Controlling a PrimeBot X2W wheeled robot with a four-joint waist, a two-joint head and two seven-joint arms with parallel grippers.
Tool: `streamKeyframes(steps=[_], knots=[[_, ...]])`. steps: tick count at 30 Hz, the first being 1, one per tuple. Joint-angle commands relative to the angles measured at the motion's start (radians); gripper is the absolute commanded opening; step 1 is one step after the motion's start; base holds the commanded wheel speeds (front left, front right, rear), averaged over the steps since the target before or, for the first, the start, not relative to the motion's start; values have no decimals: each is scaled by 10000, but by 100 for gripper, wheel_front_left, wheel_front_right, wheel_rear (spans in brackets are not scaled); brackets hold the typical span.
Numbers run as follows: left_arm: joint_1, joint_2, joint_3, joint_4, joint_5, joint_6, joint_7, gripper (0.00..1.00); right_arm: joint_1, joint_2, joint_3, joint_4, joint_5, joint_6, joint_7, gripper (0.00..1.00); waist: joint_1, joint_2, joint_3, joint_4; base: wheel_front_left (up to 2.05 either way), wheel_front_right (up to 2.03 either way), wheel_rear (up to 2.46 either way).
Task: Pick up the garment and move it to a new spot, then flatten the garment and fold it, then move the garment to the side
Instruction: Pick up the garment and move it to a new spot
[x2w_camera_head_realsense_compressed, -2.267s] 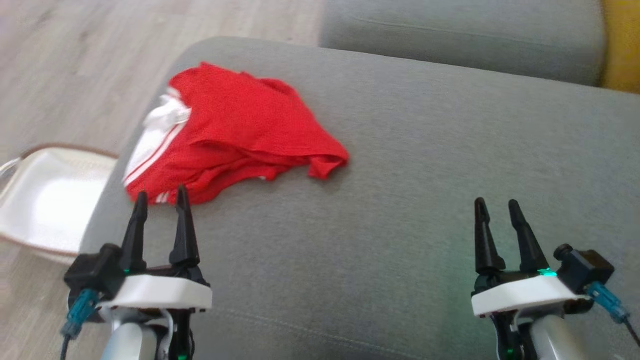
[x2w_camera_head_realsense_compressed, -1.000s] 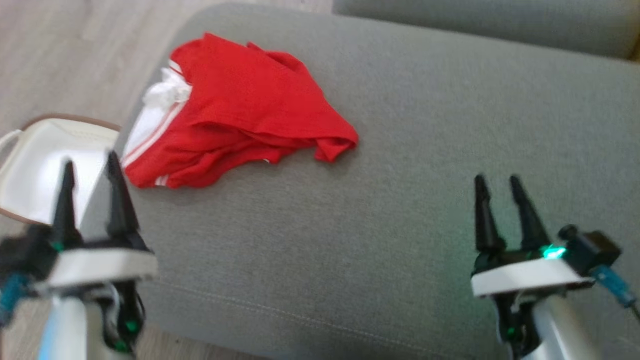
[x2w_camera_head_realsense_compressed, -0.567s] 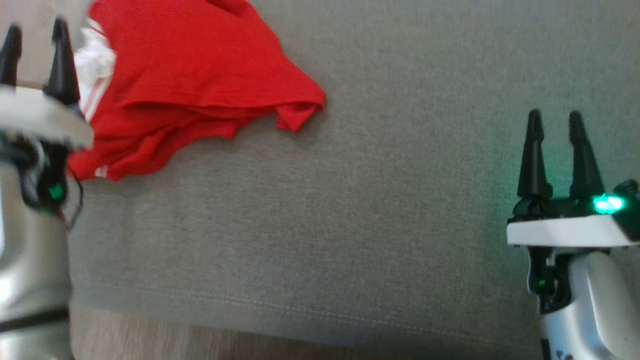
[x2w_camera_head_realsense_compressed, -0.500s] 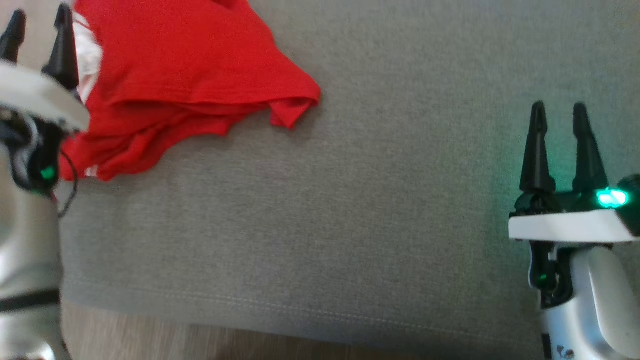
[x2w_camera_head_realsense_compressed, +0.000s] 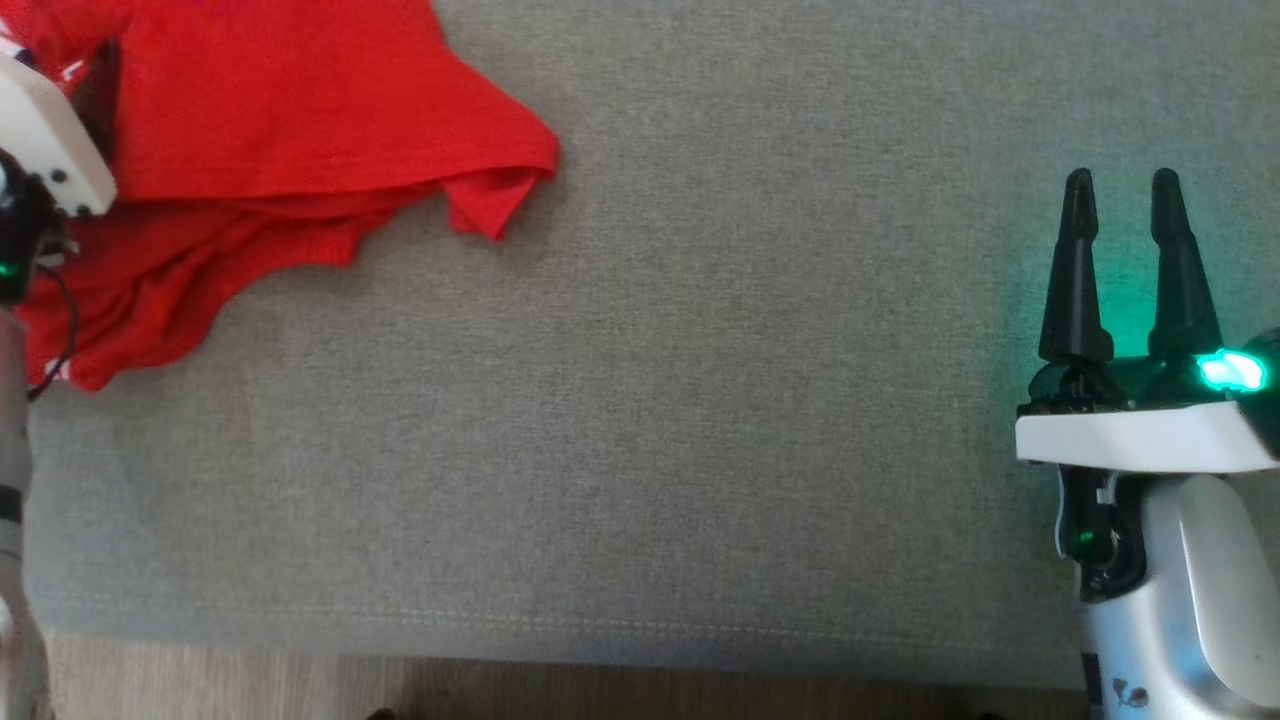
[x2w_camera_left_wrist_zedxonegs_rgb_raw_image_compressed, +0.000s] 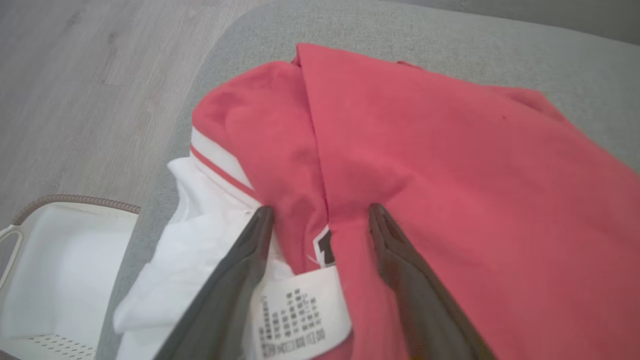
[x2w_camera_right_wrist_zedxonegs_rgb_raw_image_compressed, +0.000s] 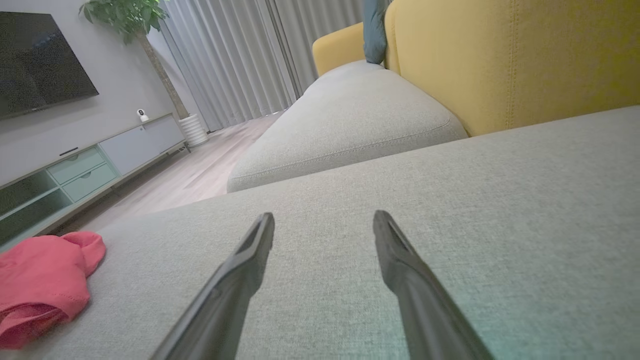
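Red garment (x2w_camera_head_realsense_compressed: 250, 130) lies crumpled at 10 o'clock in the head view, on the grey sofa cushion (x2w_camera_head_realsense_compressed: 700, 400). Left gripper (x2w_camera_left_wrist_zedxonegs_rgb_raw_image_compressed: 321, 209) hangs right over it, fingers spread wide, straddling a red fold beside the care label (x2w_camera_left_wrist_zedxonegs_rgb_raw_image_compressed: 300, 315). Nothing gripped, probably lined up for the pick. Left arm reaches forward, pitched down. Right gripper (x2w_camera_head_realsense_compressed: 1121, 180) sits at 3 o'clock, fingers wide apart and empty, pointing to 12, well apart from the cloth, likely parked out of the way.

A grey sofa cushion (x2w_camera_head_realsense_compressed: 700, 400) carries a crumpled red garment (x2w_camera_head_realsense_compressed: 260, 120) with white trim. The garment lies right beneath the left gripper (x2w_camera_left_wrist_zedxonegs_rgb_raw_image_compressed: 320, 215), by the cushion's rounded corner. It is well apart from the right gripper (x2w_camera_head_realsense_compressed: 1120, 185), which is over plain grey fabric.
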Motion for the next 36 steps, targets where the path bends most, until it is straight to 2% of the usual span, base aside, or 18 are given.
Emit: streamKeyframes(steps=[1,3,4,5,15,23,28,36], knots=[[-451,711,93,22,-201,-57,-12,100,-183,-47,286,-382,7,77,-79,100,-1,0,119,-109,0,0,0],[-585,749,-39,300,-320,-58,-91,100,-181,-47,292,-396,16,77,-81,100,-1,0,165,-142,0,0,0],[-649,759,-58,451,-390,-58,-144,61,-183,-47,292,-400,21,77,-82,100,-1,0,180,-151,0,0,0],[-713,762,-90,579,-440,-58,-215,0,-185,-47,292,-400,22,77,-83,100,-1,0,187,-155,0,0,0],[-1125,732,-306,948,-1057,-58,-1678,0,-207,-47,311,-218,99,77,-89,100,-1,0,-262,16,0,0,0],[-1461,687,-429,-110,-1623,-59,-3671,0,-58,-47,409,122,377,77,-93,100,-1,0,-1278,168,0,0,0],[-1472,788,-484,-808,-1636,-26,-4083,0,60,-47,484,290,720,77,-94,100,-1,0,-1937,172,0,0,0],[-1329,815,-517,-2502,-1546,309,-4242,0,256,-47,591,427,1115,77,-94,100,-1,0,-2736,53,0,0,0]])
